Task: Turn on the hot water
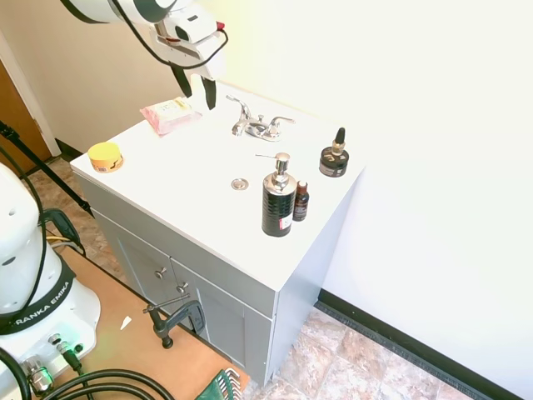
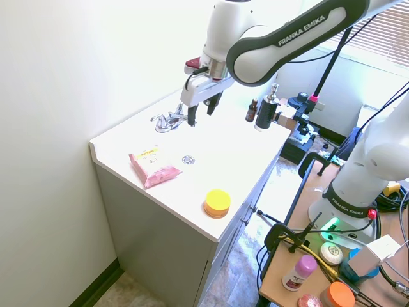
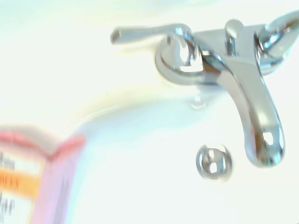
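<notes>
The small chrome faucet (image 1: 258, 126) (image 2: 171, 119) stands at the back of the white counter, with a slim lever on each side and a short curved spout (image 3: 258, 116). No hot water shows at the spout. My gripper (image 1: 195, 89) (image 2: 199, 110) hangs open above the counter, just beside the lever nearest the pink packet. Nothing is between its fingers and it touches neither lever. In the wrist view that lever (image 3: 148, 32) lies close by, with the round drain (image 3: 213, 162) beyond the spout.
A pink packet (image 1: 169, 114) (image 2: 153, 167) lies close to the gripper. A yellow tub (image 1: 105, 156) sits at the counter's corner. A black pump bottle (image 1: 277, 200), a small brown bottle (image 1: 301, 201) and a black jar with a dropper (image 1: 334, 156) stand past the faucet. The wall runs right behind the faucet.
</notes>
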Robot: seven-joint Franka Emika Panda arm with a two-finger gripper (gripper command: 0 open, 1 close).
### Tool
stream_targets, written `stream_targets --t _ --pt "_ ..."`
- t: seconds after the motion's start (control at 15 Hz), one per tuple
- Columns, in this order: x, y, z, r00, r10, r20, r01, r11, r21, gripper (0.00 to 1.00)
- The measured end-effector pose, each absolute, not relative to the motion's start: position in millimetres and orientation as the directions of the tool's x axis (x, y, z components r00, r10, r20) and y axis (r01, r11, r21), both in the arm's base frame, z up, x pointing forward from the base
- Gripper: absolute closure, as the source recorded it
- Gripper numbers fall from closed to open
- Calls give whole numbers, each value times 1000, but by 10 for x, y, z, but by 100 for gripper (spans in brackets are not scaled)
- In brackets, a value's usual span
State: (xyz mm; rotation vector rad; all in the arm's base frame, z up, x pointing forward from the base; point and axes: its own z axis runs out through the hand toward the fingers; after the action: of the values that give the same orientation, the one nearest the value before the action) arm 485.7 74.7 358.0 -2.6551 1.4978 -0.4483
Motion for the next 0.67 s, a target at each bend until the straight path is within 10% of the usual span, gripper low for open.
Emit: stream_targets --t 0.67 --pt "5718 961 3324 384 -838 387 -818 -504 -278 0"
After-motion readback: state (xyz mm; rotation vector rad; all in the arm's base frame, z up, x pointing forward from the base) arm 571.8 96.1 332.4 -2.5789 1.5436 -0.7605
